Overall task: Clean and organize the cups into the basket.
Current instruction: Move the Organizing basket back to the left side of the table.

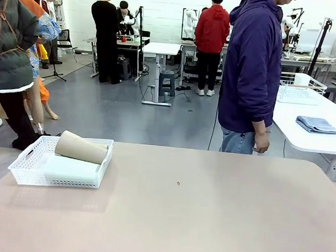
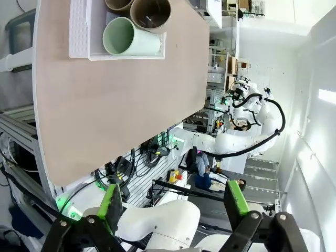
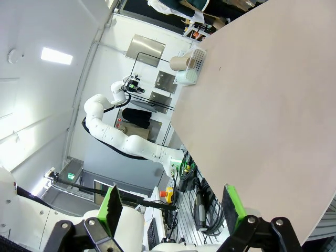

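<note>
The basket (image 1: pixel 34 164) sits at the left end of the surface (image 1: pixel 197 213), near its far edge. Three cups, two tan and one mint, lie on their sides inside it: one tan cup (image 1: pixel 81 147) rests tilted across the top, its end on the basket's right rim, and the mint cup (image 1: pixel 71 167) lies low beside it. From the left wrist, the mint cup (image 2: pixel 128 38) and a tan cup (image 2: pixel 151 14) show their open mouths side by side in the basket (image 2: pixel 79 31).

The left hand (image 2: pixel 170 202) hangs off the surface's near edge with fingers spread apart, holding nothing. The right hand (image 3: pixel 172 205) is likewise spread and empty, well away from the basket (image 3: pixel 198 59).

A person (image 1: pixel 251 68) stands at the far edge, right of centre. A small speck (image 1: pixel 178 184) lies mid-surface. Nothing stands between the hands and the basket.
</note>
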Available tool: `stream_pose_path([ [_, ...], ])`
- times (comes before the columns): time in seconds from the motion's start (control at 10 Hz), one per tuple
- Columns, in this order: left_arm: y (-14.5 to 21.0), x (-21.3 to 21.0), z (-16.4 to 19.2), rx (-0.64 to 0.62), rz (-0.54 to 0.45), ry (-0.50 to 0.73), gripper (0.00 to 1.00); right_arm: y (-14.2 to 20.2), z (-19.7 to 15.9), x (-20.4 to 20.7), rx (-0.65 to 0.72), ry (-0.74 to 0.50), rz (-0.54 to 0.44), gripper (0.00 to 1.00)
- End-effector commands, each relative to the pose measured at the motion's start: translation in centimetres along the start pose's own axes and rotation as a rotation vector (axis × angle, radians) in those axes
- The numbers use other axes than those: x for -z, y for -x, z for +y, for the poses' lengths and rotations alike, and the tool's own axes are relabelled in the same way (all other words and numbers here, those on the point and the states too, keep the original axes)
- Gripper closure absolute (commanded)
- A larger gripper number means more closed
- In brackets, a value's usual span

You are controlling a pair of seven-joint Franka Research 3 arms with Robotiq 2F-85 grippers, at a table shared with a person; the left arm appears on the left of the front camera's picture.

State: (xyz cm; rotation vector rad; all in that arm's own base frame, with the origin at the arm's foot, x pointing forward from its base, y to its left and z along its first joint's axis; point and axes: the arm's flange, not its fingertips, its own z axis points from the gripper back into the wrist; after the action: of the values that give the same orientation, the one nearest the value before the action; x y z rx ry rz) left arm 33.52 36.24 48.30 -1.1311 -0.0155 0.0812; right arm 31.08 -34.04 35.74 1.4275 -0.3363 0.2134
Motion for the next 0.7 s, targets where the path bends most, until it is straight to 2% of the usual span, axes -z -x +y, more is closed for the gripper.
stream_pose_path([
  [0.0,0.06,0.05,-0.19,-0.002,-0.004,-0.003,0.0,-0.06,-0.05,0.02,-0.007,0.005,-0.005,0.0],
  [0.6,0.06,0.05,-0.19,-0.002,-0.004,-0.003,0.0,-0.06,-0.05,0.02,-0.007,0.005,-0.005,0.0],
])
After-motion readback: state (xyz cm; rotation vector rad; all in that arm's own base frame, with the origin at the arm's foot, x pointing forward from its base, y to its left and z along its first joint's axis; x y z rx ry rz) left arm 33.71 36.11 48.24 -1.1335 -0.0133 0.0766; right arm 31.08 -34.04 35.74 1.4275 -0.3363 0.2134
